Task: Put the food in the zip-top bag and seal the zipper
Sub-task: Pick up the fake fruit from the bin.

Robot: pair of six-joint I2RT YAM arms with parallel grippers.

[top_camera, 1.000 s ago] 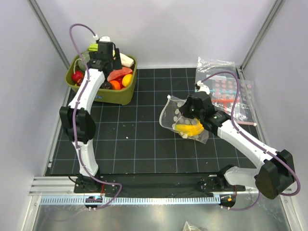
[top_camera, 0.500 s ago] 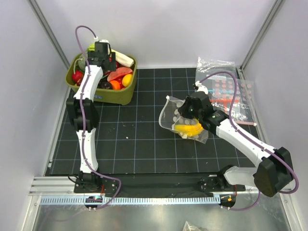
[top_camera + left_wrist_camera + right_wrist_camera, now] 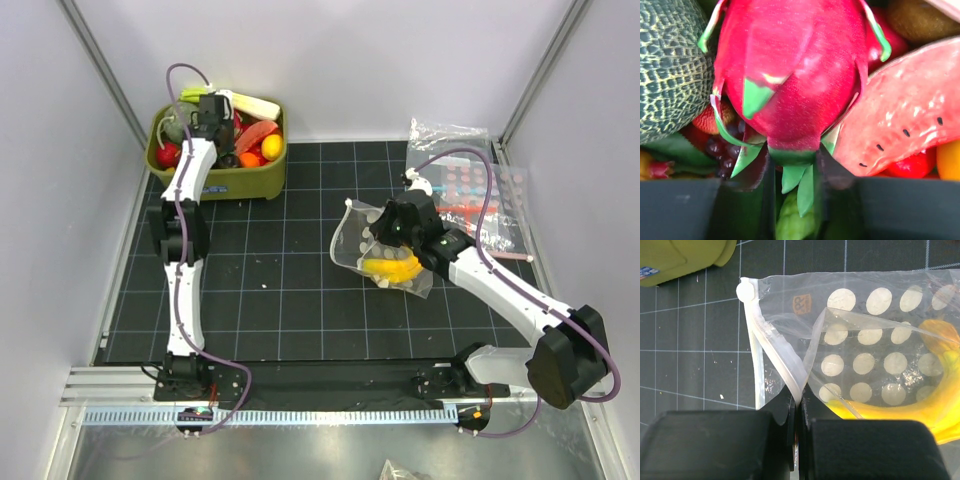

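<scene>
So the big change in the last second: the left arm has stretched out toward 11 o'clock and shoved the green bin (image 3: pixel 215 185) back with it; the bin now sits closer to the far wall than it did. The left gripper (image 3: pixel 213 108) is buried in the pile of food. On its wrist cam the jaws are closed on the leafy end of the dragon fruit (image 3: pixel 790 75), with a netted melon (image 3: pixel 670 65) at 9 o'clock and a watermelon slice (image 3: pixel 900 120) at 3 o'clock. It's actually squeezing now. My guess is that's the next pick, though the sliding bin makes the grab dicey. The right side hasn't budged. The right gripper (image 3: pixel 799 405) is clamped on the zipper (image 3: pixel 772 347) of the zip-top bag (image 3: pixel 375 245), holding the mouth up over at 3 o'clock of the mat (image 3: pixel 290 290). The banana (image 3: pixel 393 268) is already inside. The pink-dotted bags (image 3: pixel 470 185) lie off at 1 o'clock, untouched. So that's one piece in, lots left, and sealing is nowhere near.
</scene>
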